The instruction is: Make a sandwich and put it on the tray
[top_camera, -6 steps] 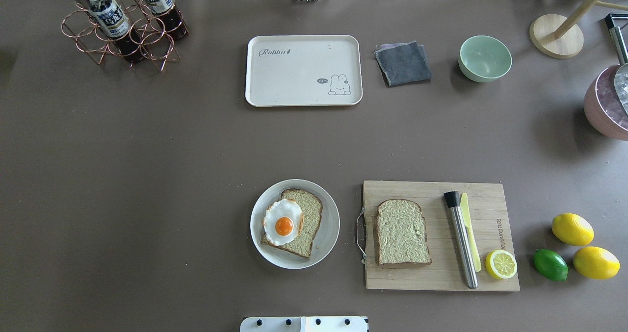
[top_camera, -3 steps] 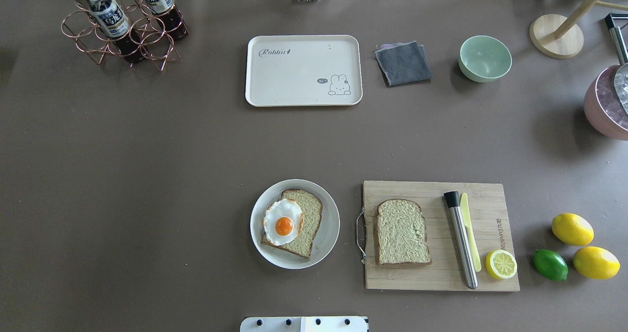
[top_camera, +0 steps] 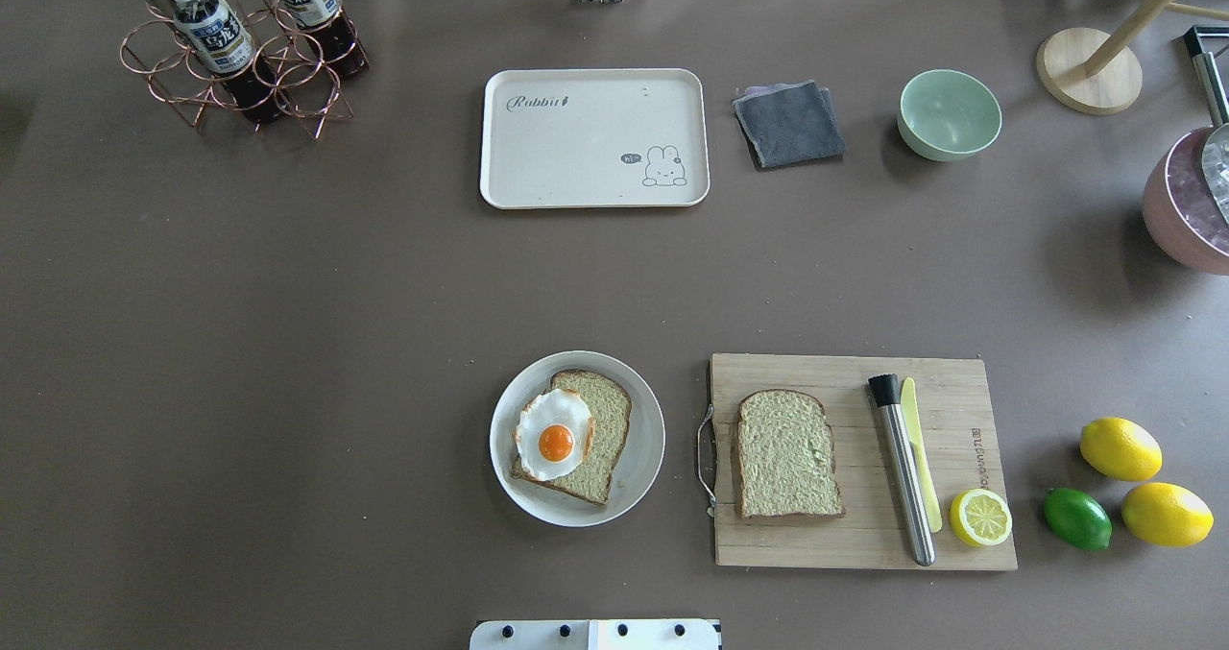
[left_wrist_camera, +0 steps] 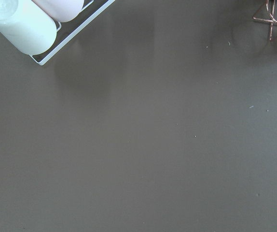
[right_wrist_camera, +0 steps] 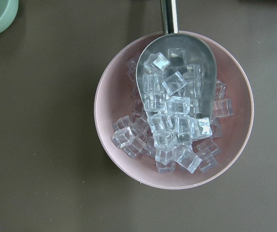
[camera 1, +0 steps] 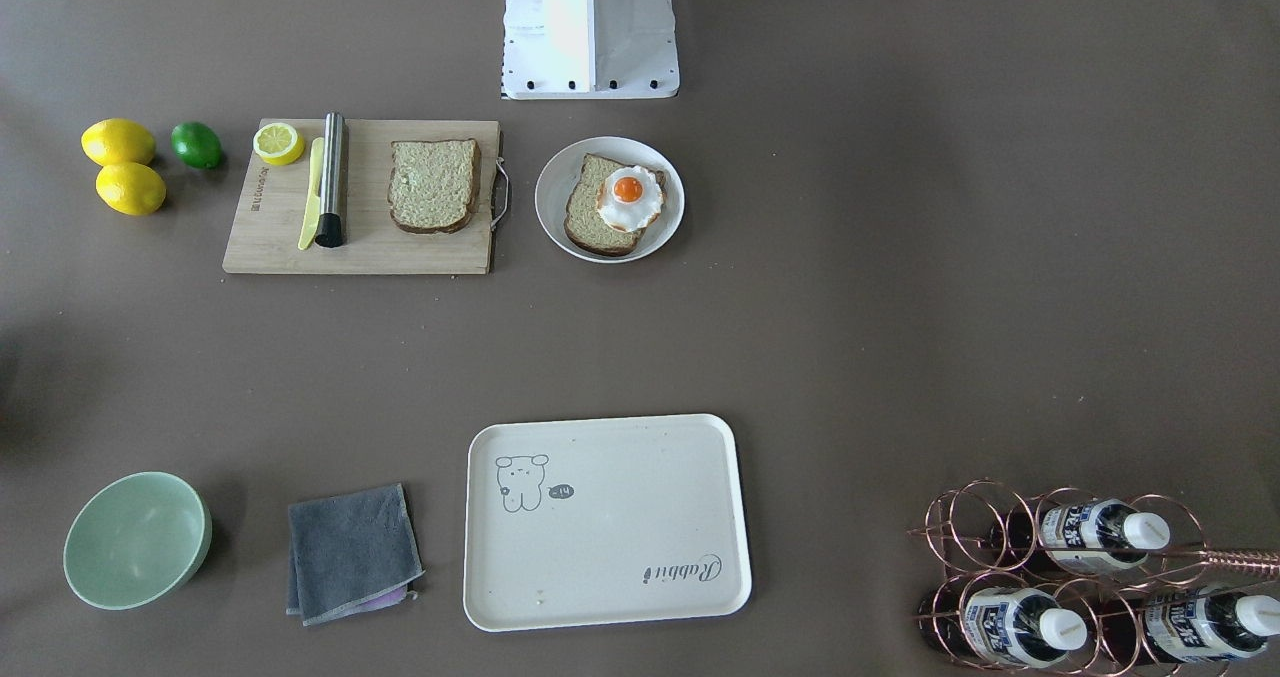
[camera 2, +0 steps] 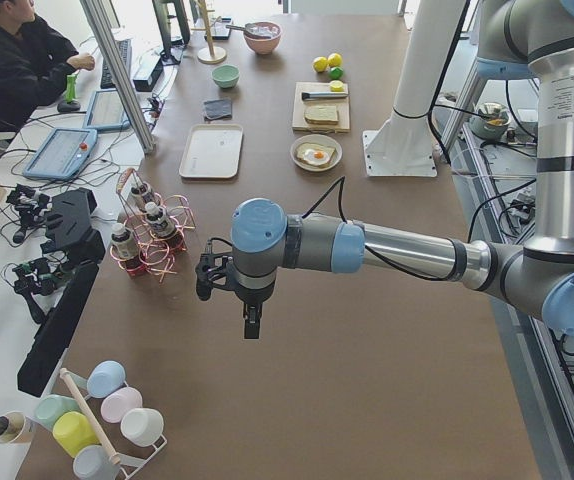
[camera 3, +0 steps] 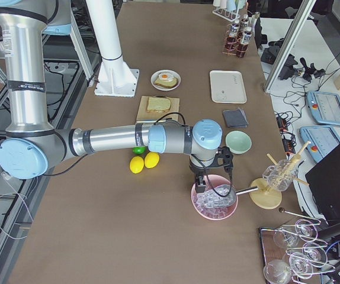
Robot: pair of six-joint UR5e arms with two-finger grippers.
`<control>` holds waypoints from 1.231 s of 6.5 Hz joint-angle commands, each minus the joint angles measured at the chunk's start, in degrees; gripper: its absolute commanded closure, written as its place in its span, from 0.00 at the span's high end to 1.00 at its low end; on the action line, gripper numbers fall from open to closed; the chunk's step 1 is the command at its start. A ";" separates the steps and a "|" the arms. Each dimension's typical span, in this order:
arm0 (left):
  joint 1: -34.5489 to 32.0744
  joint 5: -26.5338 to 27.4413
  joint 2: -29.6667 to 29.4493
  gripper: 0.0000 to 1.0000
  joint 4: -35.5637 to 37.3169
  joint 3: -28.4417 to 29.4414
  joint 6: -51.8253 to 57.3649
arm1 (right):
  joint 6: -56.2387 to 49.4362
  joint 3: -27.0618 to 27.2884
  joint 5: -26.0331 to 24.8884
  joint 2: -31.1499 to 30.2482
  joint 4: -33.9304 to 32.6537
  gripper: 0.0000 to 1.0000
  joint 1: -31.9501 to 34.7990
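Nothing has moved: egg-topped slice (top_camera: 576, 437) and bare slice (top_camera: 787, 455) lie unstacked, well apart from the tray (top_camera: 576, 141). Left gripper (camera 2: 251, 326) and right gripper (camera 3: 200, 186) hold nothing; whether either is open, I cannot tell.

"Where does the food sit?"

"Close to the robot's base. The plate (top_camera: 649, 458) holds one slice (top_camera: 610, 431) with the egg (top_camera: 554, 436) on top. To its right, from the robot's side, the board (top_camera: 855, 537) carries the other slice (top_camera: 787, 455), then a rod (top_camera: 907, 482) with a knife (top_camera: 913, 420) against it, and a lemon half (top_camera: 980, 517) at the near right corner."

"And off the board?"

"Two lemons (top_camera: 1120, 448) and a lime (top_camera: 1077, 518) lie further right. The tray (top_camera: 576, 141) is at the far side, well apart. To its right comes a cloth (top_camera: 789, 124), then a bowl (top_camera: 949, 114). A bottle rack (top_camera: 240, 74) stands far left."
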 commanded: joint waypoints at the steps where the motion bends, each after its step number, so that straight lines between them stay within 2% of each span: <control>1: -0.25 -0.07 1.31 0.98 -0.33 -0.51 0.49 | 0.03 0.11 0.02 -0.22 0.03 0.99 0.12; 4: -0.16 -0.16 -0.08 0.98 -1.12 -0.86 0.32 | -0.06 0.20 -0.07 -0.75 0.12 0.99 0.12; 6: 0.01 -0.24 -0.09 0.98 -2.52 -0.86 0.23 | 0.03 0.29 0.02 -1.97 4.31 1.00 0.03; 8: 0.10 -0.24 -0.09 0.98 -2.61 -0.86 0.23 | 0.03 0.12 0.02 -2.42 4.86 1.00 0.03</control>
